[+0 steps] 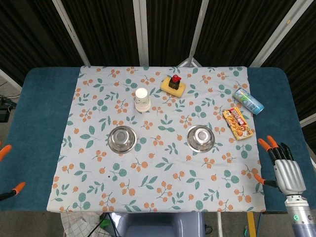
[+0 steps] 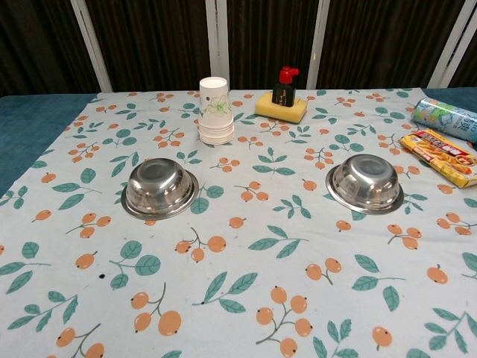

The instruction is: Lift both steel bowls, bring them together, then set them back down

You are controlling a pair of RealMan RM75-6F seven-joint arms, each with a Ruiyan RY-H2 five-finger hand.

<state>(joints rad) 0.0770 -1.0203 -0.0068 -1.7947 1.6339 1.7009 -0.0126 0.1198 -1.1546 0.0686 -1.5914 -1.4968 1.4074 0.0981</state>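
Note:
Two steel bowls stand upside down on the flowered tablecloth, apart from each other. The left bowl (image 1: 122, 138) (image 2: 159, 187) sits left of centre, the right bowl (image 1: 201, 138) (image 2: 365, 183) right of centre. My right hand (image 1: 281, 166) hovers at the cloth's right edge near the front, fingers spread, holding nothing, well to the right of the right bowl. Of my left hand (image 1: 7, 170) only two orange fingertips show at the far left edge of the head view, apart from each other. The chest view shows neither hand.
A stack of paper cups (image 1: 141, 99) stands behind the left bowl. A yellow sponge with a small dark bottle (image 1: 174, 84) on it sits at the back centre. A snack packet (image 1: 238, 123) and a lying can (image 1: 248, 100) are at the right.

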